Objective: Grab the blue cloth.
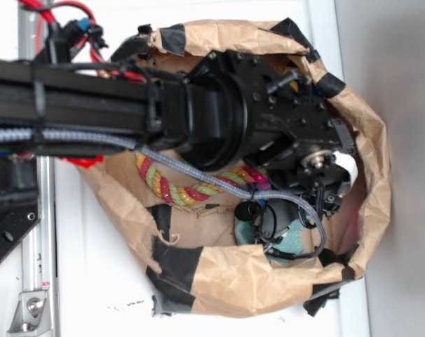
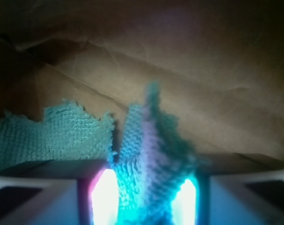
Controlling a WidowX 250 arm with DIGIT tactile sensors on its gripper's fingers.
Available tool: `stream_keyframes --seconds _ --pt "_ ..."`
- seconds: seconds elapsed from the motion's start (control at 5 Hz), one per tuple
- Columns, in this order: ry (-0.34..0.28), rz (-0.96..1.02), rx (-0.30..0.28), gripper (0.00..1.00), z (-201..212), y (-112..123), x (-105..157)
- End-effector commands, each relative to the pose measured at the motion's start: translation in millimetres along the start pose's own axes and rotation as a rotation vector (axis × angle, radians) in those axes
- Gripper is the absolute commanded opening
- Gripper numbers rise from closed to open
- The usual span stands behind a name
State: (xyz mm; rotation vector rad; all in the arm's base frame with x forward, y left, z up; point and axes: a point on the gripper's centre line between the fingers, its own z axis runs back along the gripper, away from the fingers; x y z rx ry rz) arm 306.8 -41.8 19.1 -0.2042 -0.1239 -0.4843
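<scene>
- Two views to go on, and both put me deep inside a crumpled brown paper bag patched with black tape.
- From the exterior camera, my black arm comes in from the left edge and fills the upper middle of the frame, with my gripper down in the lower right part of the bag's opening.
- That view mostly hides my fingers behind the wrist hardware and a grey cable, so it doesn't show how they stand.
- The wrist camera does: the blue cloth is bunched into a ridge at bottom center, squeezed between my two fingers, which glow bright at the bottom edge.
- So I'm pinching a fold of the terry, and the rest of it spreads flat toward the left edge of the frame on the bag's paper floor.
- In the exterior view, a bit of teal cloth peeks out just below my gripper.
- A multicolored twisted rope lies in the bag too, left of the cloth, center frame.
</scene>
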Motion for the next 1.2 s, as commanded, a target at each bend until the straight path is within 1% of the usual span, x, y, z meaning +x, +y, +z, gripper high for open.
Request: stream_keyframes --seconds 0.0,0.2,0.4,0.6,0.8,1.0 --pt "-0.054 0.064 0.061 0.0 32.1 5.3 -5.3" --pt "-0.103 0.108 0.075 0.0 76.5 12.4 -4.7" --pt "-0.094 0.176 0.173 0.0 121.2 6.8 -13.1" --pt "-0.037 0.208 0.172 0.0 150.3 -0.7 -15.4" --pt "0.086 0.276 0.226 0.0 151.7 -16.3 -9.5" --pt "0.12 0.302 0.24 0.0 146.1 -22.2 -11.9"
